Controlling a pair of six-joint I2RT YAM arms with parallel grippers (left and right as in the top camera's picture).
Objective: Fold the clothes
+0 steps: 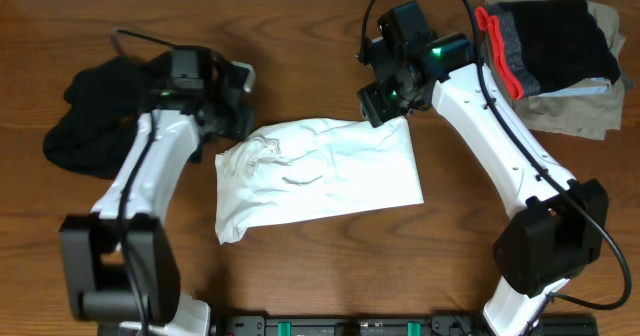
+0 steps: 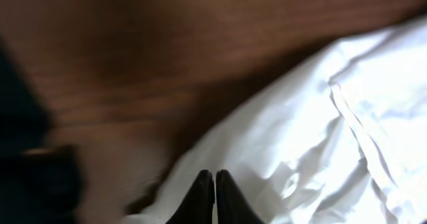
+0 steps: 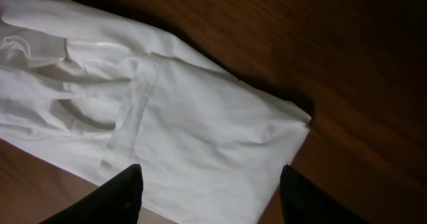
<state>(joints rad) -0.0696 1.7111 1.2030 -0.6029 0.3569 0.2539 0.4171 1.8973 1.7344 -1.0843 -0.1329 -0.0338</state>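
The left gripper (image 2: 213, 179) is shut, its two fingertips pressed together with nothing visible between them. It sits at the left edge of the white T-shirt (image 1: 320, 176), where the cloth meets the bare wood. The right gripper (image 3: 210, 174) stands wide open and holds nothing. Its fingers (image 3: 123, 197) are spread above the shirt's upper right corner, and whether they touch the cloth cannot be told.

In the overhead view, the shirt lies in the middle of the frame as a rumpled, roughly rectangular fold, with creases bunched toward its left side. The black garment (image 1: 85, 126) is heaped at the left of the frame on the wooden table (image 1: 300, 16), beside the left arm. In the upper right corner, a grey garment with red-orange trim (image 1: 503, 38) rests on a khaki garment (image 1: 580, 116).
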